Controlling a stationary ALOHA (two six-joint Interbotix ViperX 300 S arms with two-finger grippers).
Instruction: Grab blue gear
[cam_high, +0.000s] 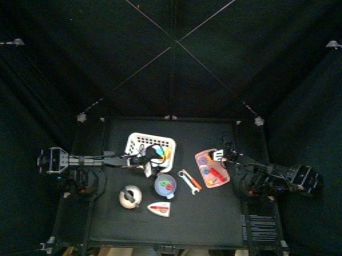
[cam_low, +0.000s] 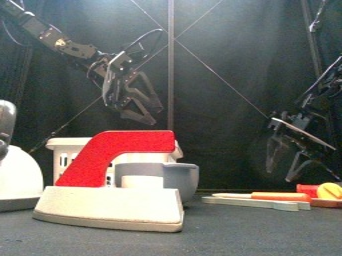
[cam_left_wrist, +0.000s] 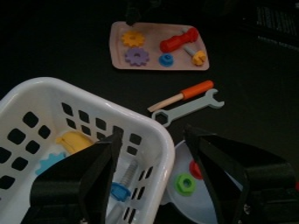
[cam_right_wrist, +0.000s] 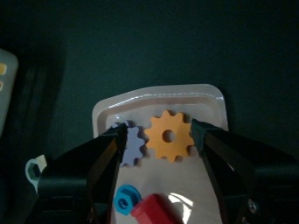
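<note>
Above a pinkish tray (cam_right_wrist: 163, 131) at the table's right side, the right gripper (cam_right_wrist: 162, 162) hangs with its jaws spread wide, empty. On that tray, the blue nut (cam_right_wrist: 126, 199) lies flat beside a red piece (cam_right_wrist: 158, 213), just below a purple gear (cam_right_wrist: 126, 144) and an orange gear (cam_right_wrist: 173, 136), untouched. At the table's left, the left gripper (cam_left_wrist: 158, 162) hovers, jaws also spread, over the rim of a white basket (cam_left_wrist: 47, 105) holding small coloured parts. An orange-handled screwdriver (cam_left_wrist: 187, 98) lies between basket and tray.
</note>
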